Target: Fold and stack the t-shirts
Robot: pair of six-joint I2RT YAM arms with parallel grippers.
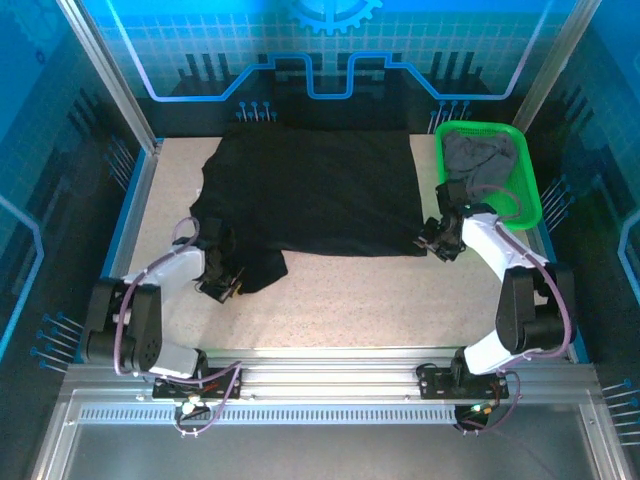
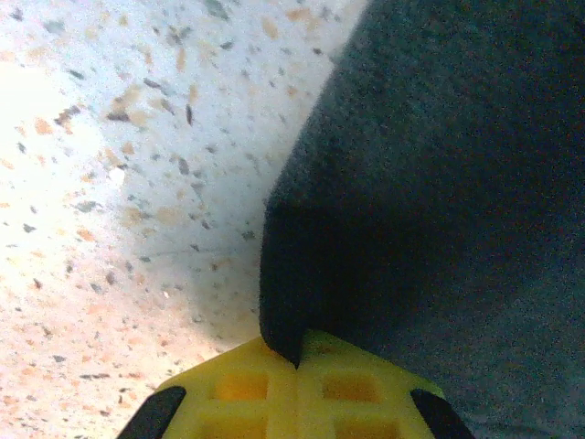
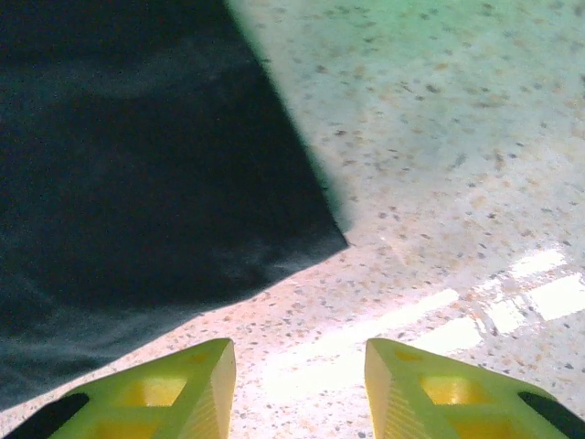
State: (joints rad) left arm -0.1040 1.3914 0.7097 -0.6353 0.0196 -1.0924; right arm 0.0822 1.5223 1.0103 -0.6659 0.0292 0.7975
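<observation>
Pictured just beyond the right gripper [image 1: 437, 243] and to its right: green plastic mesh basket [image 1: 528, 178], set on the far corner of a pale speckled table [image 1: 380, 300]. Spread out between that tool and the left gripper [image 1: 222, 285]: black t-shirt. Lit blue well beyond both: backdrop panel [image 1: 330, 50] bearing a gear emblem [image 1: 335, 12].

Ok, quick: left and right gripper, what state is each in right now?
Left gripper: closed, pinching the edge of the black t-shirt.
Right gripper: open, holding nothing, just off the shirt's corner.
</observation>
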